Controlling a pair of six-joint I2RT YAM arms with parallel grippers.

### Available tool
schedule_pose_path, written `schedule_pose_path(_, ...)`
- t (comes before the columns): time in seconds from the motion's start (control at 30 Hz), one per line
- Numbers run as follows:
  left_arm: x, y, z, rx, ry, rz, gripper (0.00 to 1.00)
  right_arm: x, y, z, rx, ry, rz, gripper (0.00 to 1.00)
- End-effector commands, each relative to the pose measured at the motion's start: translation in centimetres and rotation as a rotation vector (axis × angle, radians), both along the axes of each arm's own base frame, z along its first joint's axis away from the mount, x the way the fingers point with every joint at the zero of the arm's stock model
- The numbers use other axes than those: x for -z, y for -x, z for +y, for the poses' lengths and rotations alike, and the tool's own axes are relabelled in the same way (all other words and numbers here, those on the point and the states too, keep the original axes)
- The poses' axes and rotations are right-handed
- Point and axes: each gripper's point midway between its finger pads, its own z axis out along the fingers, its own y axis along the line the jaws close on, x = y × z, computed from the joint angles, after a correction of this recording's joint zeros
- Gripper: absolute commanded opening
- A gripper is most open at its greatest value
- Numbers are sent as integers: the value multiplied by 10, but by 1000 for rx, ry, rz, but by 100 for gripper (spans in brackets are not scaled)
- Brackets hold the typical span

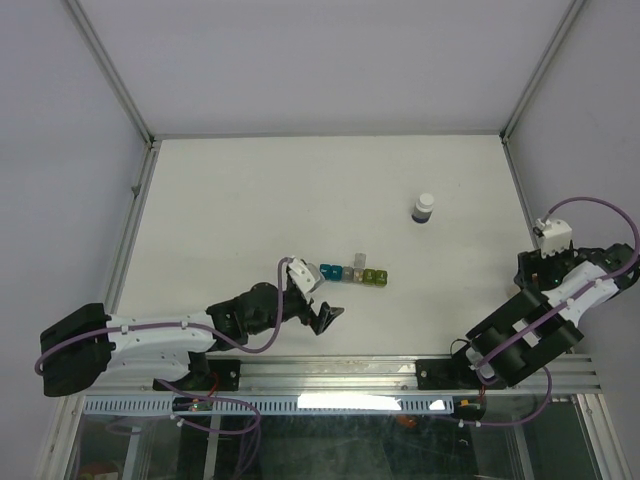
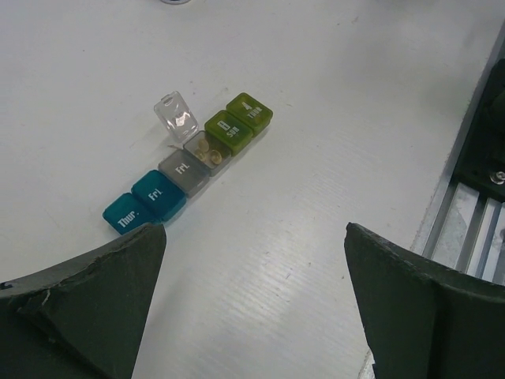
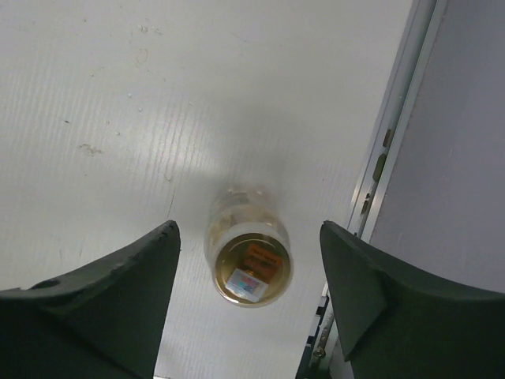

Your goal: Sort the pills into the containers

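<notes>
**A:** Where does the sorting stand?

**B:** Partway, I'd judge. The joined strip of tiny square plastic compartments point(image 2: 183, 170), teal through blue and grey to olive and yellow-green, lies on the white surface point(image 2: 316, 237) just ahead of the left claw point(image 2: 254, 229). 1 compartment has its clear lid point(image 2: 175, 118) flipped up, with a few tan pills point(image 2: 207, 151) inside. The other lids look closed.

**A:** And the claws?

**B:** Both are spread, pinching nothing. The right claw point(image 3: 248, 229) hangs away from a small amber bottle point(image 3: 248, 264), neither finger touching it. I cannot tell whether the bottle is capped.

**A:** Next move?

**B:** Probably the right claw closes squarely on that bottle and carries it to the strip, which sits well apart from it. Otherwise the left claw presses the clear lid shut, which is a small target and needs a gentle push.
</notes>
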Motion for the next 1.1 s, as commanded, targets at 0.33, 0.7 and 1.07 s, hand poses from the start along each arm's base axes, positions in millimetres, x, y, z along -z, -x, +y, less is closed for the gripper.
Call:
schedule_pose_path(0.33,-12,-10,-12,164,-80,-131,99,-101,-16,43,-224,21,-238,79)
schedule_pose_path(0.7,19,-34,-13,344,-228,-285,99,-102,-25,232,-777,-292,-172,78)
schedule_pose_path(1.07,28,-68,-17,399,-276,-258,99,-59,-61,320,-839,-420,30,70)
